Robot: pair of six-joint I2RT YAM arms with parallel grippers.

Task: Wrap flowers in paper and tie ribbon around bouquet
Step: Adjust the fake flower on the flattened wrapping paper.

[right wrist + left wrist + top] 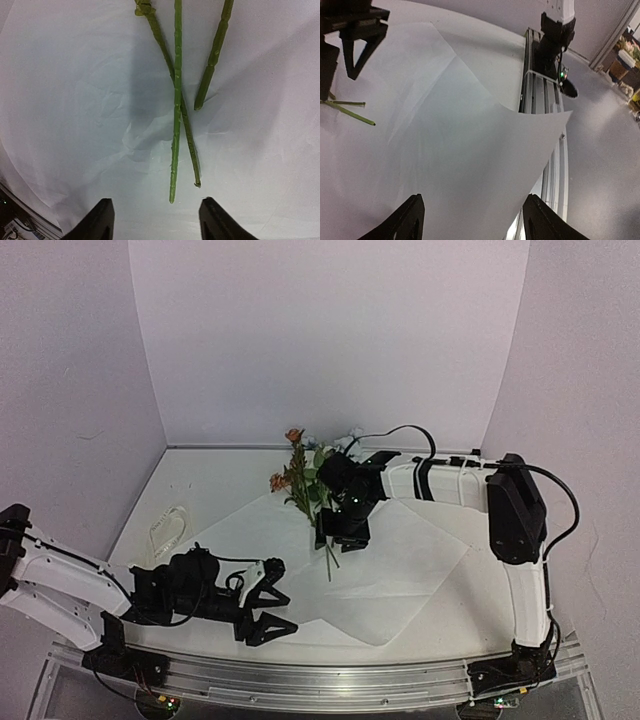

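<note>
The paper point(400, 560) lies spread over the table point(220, 480), with the flowers point(300, 480) across its far corner. Both sets of jaws gape wide and hold nothing: the left gripper point(283, 606) at the paper's near edge, the right gripper point(345, 540) over the stems. The ribbon point(168, 528) lies near the table's left edge.

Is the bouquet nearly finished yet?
Not nearly. Done: the flowers lie on the flat paper. In hand: the left tool is open at the paper's near corner, and the right tool is open over the stems. Neither is holding anything. Left: rolling the paper and tying the ribbon, which lies apart from the paper.
</note>
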